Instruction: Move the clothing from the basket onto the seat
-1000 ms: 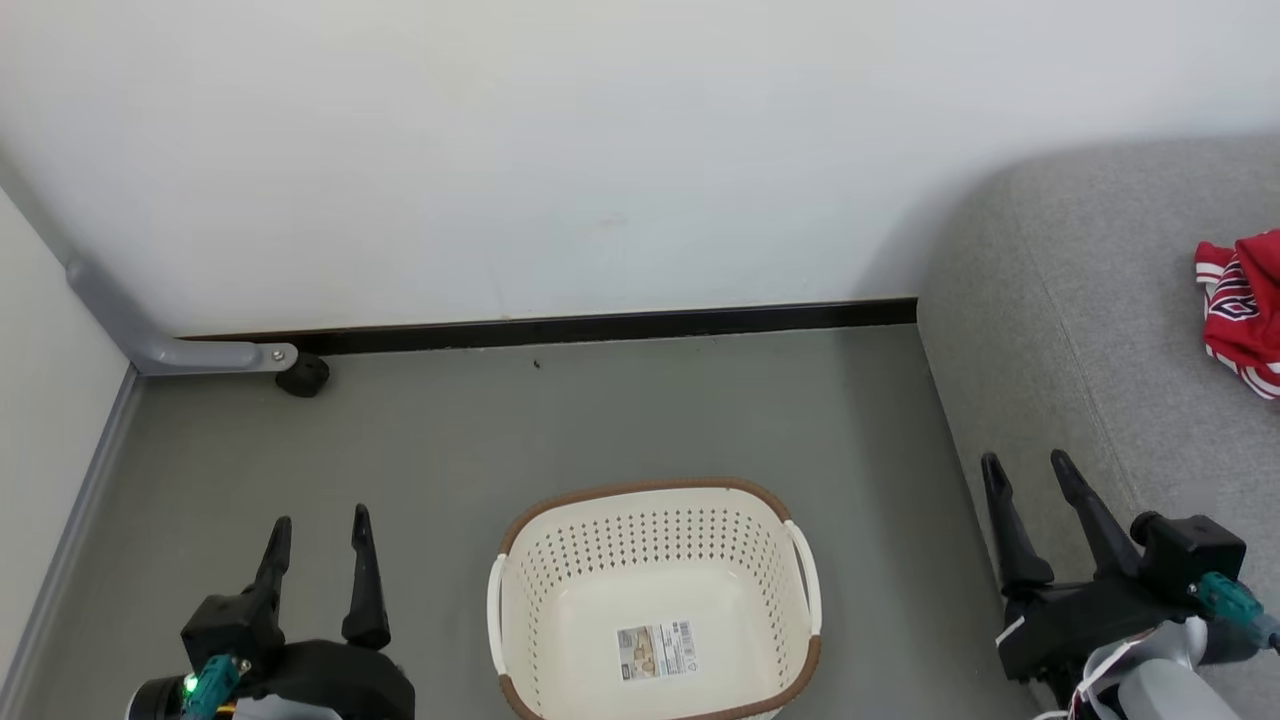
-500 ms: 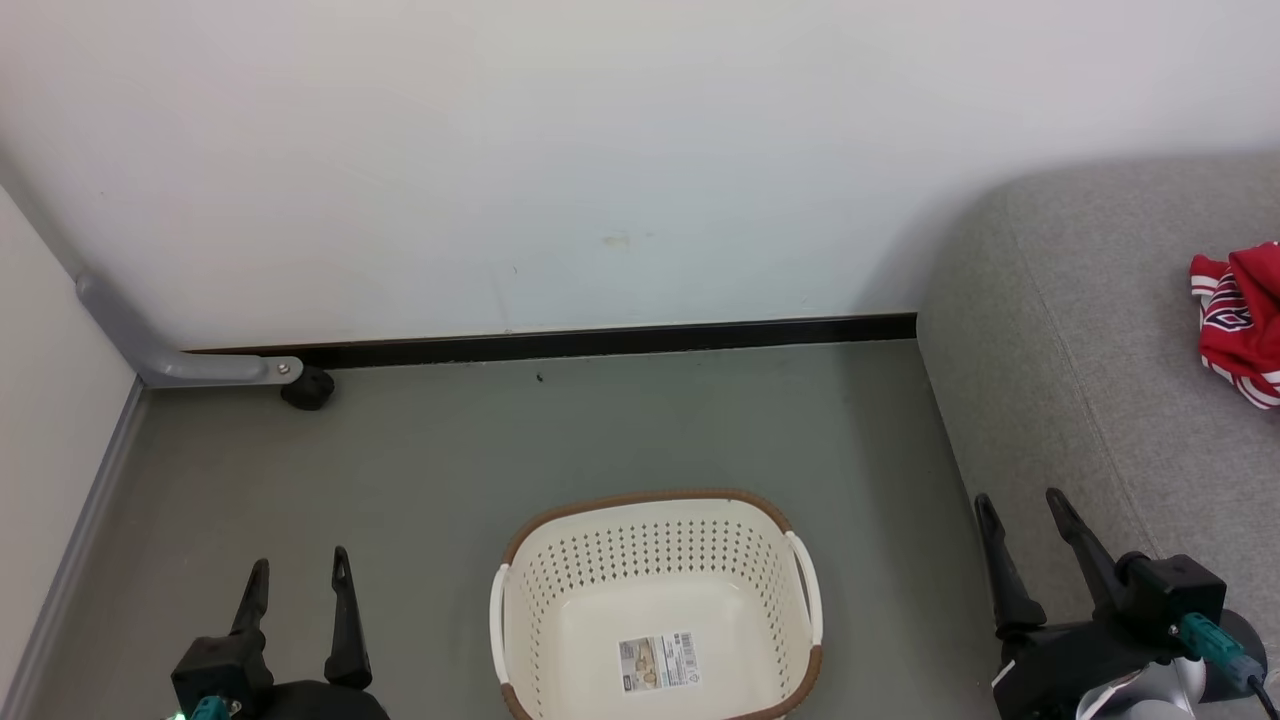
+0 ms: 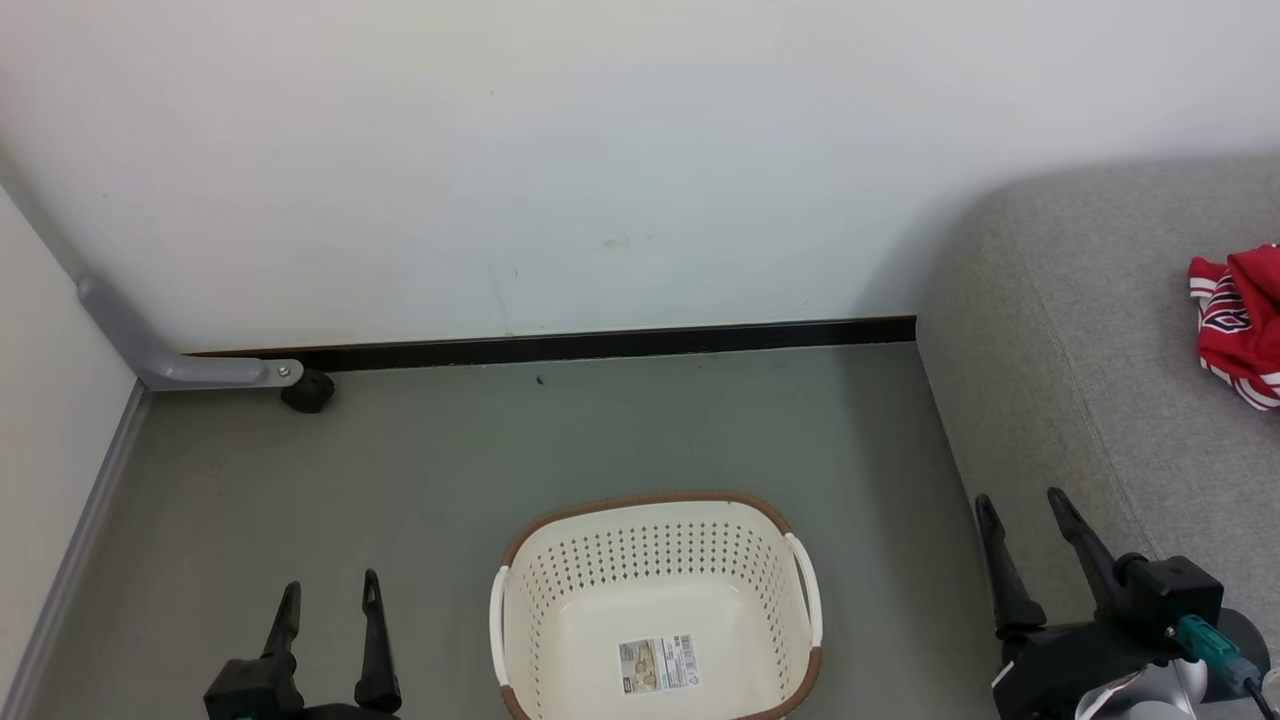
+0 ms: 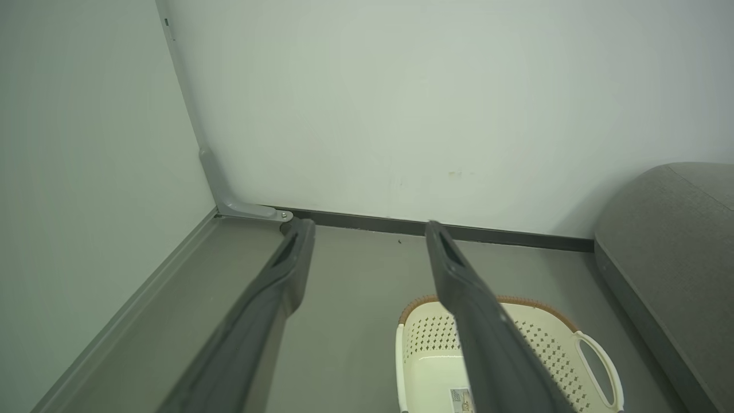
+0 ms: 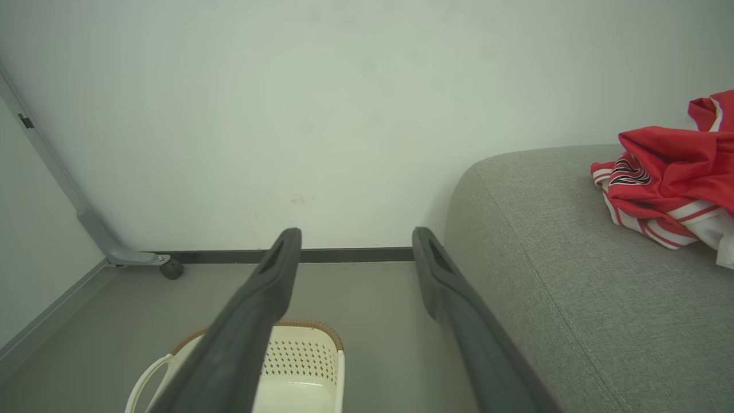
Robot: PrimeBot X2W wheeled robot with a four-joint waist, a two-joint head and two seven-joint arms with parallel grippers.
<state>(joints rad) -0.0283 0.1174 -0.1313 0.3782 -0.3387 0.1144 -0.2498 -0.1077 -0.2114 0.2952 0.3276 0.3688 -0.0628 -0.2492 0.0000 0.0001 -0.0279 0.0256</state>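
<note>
Since half a second back the left gripper [image 3: 331,582] has slid lower and a bit rightward in the head view, while the basket [image 3: 650,497], seat [image 3: 1060,400] and right gripper [image 3: 1020,497] sit where they were. Both sets of jaws are spread wide with nothing between them. You get the same in the wrist views, left gripper [image 4: 368,225] and right gripper [image 5: 355,232]. The clothing [image 3: 1238,320] is lying crumpled on the seat, well back from its rounded left edge and cut off by the head view's right side. The basket stands on the grey floor [image 3: 600,430] between the two grippers, sticker label [image 3: 655,663] showing on its bottom. There's a strip of bare floor between it and the seat's side, and a much bigger open stretch up to the black baseboard [image 3: 600,350]. A grey bracket [image 3: 180,368] with a black caster [image 3: 305,390] sits in the floor's far left corner. The right wrist view gives the better look at the clothing [image 5: 671,172] — white striped trim and a black-and-white print, piled on the seat [image 5: 573,275] top. The left wrist view catches the corner where the two walls meet, plus one basket [image 4: 550,338] handle and the seat [image 4: 665,241] end.
</note>
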